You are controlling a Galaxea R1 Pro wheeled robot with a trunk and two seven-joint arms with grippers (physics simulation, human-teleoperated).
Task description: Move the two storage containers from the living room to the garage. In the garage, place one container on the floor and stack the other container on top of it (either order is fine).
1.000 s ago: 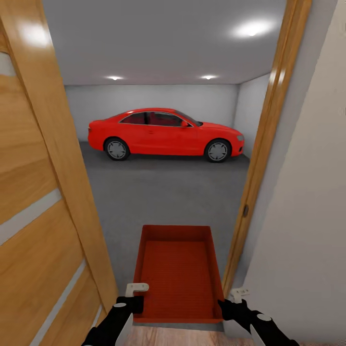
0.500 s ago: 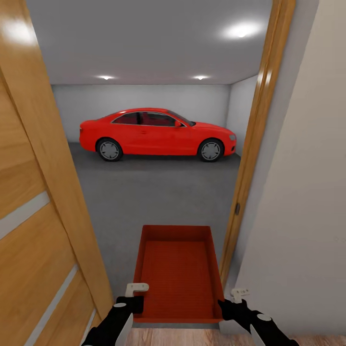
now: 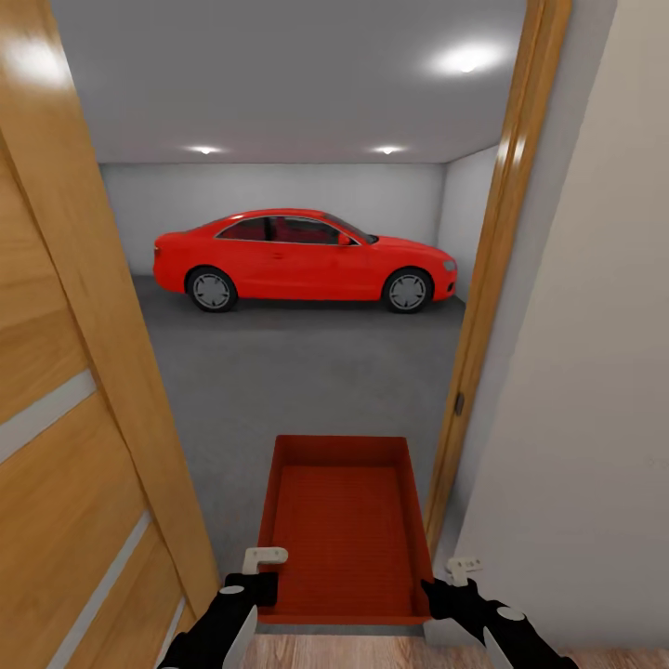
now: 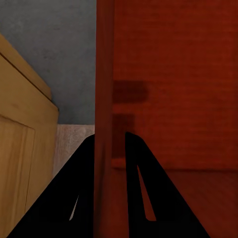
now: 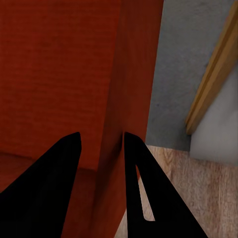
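Both arms low and forward in head view, black forearms angled inward, roughly symmetric. Left gripper [image 3: 263,583] has its two black fingers [image 4: 74,198] pinched on the left side wall of the storage container [image 3: 346,530], one finger inside, one outside. Right gripper [image 3: 444,587] mirrors it: fingers [image 5: 49,183] straddle and clamp the right side wall near the close corner, wrists level.
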